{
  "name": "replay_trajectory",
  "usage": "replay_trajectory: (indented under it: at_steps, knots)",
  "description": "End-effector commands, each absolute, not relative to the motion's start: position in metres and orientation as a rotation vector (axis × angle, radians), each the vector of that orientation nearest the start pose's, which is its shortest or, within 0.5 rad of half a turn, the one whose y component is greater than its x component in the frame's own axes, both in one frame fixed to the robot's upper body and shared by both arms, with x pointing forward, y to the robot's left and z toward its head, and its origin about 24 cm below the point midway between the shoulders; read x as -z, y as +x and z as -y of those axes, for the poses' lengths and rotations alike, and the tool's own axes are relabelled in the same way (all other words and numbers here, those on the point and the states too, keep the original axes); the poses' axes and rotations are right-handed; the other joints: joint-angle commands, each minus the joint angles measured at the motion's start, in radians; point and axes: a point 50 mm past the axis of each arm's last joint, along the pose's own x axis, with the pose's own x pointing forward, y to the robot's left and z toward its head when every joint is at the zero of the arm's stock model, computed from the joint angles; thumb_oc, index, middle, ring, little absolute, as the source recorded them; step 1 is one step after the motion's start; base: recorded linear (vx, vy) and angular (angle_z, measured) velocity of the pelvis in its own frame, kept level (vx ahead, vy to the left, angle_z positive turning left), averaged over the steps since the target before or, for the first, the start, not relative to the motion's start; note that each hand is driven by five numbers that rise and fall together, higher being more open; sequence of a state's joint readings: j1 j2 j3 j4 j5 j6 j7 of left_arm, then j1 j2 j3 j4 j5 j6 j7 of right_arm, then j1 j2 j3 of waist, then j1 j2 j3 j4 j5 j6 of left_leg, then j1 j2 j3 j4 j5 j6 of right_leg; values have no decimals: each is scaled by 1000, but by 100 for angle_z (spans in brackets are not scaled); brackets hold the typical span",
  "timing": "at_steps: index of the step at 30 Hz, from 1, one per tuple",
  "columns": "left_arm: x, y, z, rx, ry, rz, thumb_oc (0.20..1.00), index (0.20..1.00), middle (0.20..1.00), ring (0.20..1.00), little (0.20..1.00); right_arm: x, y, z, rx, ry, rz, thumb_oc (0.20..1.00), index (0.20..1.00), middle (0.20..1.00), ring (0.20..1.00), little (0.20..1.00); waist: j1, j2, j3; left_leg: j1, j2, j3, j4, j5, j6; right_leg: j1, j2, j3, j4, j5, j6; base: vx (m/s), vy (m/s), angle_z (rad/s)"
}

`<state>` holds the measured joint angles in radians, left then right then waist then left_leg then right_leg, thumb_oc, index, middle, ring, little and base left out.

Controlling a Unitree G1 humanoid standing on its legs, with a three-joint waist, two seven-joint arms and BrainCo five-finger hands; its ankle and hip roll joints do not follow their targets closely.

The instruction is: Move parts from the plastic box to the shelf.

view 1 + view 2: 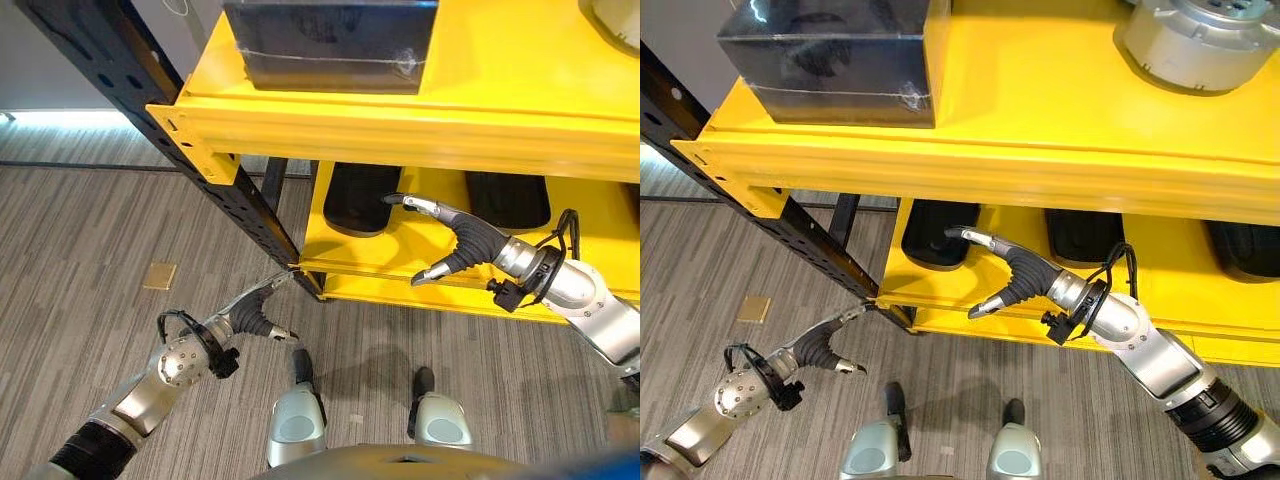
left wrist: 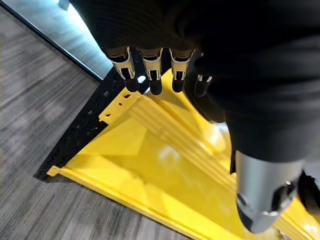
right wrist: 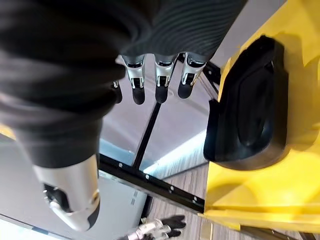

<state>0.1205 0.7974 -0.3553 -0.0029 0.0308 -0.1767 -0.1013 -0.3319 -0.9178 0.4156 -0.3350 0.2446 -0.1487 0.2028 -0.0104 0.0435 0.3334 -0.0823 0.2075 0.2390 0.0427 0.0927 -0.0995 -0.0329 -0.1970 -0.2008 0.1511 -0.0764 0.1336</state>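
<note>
Yellow metal shelf [image 1: 520, 130] on a black perforated upright; right hand [image 1: 455, 245], fingers relaxed and empty, just before a flat black moulded part [image 1: 360, 198] lying on the shelf's lower tier. Left hand [image 1: 262, 312], loosely spread, empty, near the shelf's lower corner.

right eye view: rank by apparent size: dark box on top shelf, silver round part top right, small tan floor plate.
1. dark box
2. silver round part, cut off by the frame edge, so its rank against the box is unsure
3. tan floor plate, clearly smallest, though farthest away
</note>
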Motion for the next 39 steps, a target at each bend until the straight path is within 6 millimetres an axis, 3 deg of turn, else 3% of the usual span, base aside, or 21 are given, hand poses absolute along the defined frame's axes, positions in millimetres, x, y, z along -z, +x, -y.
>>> replay_trajectory:
  at_steps: [1, 5, 11, 25, 31, 39]
  knots:
    - [-29, 207, -224, 432, 783, -107, 1000, 1000, 1000, 1000, 1000, -197, 248, 129, -739, -705, 590, 1000, 1000, 1000, 1000, 1000, 15, -13, -9, 9, 19, 24, 117, -71, 10, -37, -16, -50, 149, -59, -20, -11, 150, 8]
    - [-20, 207, -214, 408, 733, -74, 1000, 1000, 1000, 1000, 1000, -197, 271, 112, -589, -702, 559, 1000, 1000, 1000, 1000, 1000, 32, 13, 12, -1, 4, 26, 121, -73, 13, -52, -36, -60, 175, -70, -27, -23, 146, 11]
    - [-18, 213, -204, 404, 705, -59, 1000, 1000, 1000, 1000, 1000, -205, 276, 89, -610, -737, 554, 1000, 1000, 1000, 1000, 1000, 47, 33, 35, -20, -9, 17, 145, -83, 13, -70, -55, -64, 217, -84, -30, 10, 79, 6]
    - [-21, 220, -197, 396, 720, -14, 1000, 1000, 1000, 1000, 1000, -178, 297, 71, -588, -806, 388, 1000, 1000, 1000, 1000, 1000, 69, 43, 89, -58, -20, 16, 181, -94, 20, -112, -72, -68, 264, -87, -33, -3, 5, 1]
    - [-20, 222, -197, 389, 728, -19, 1000, 1000, 1000, 1000, 1000, -157, 306, 71, -601, -845, 275, 1000, 1000, 1000, 1000, 1000, 73, 40, 103, -66, -19, 17, 208, -107, 22, -122, -76, -75, 307, -109, -42, 13, -7, 2]
    - [-19, 223, -197, 386, 729, -19, 1000, 1000, 1000, 1000, 1000, -149, 311, 72, -601, -888, 240, 1000, 1000, 1000, 1000, 1000, 74, 39, 108, -66, -22, 20, 212, -110, 25, -135, -76, -74, 330, -116, -46, 0, 0, 0]
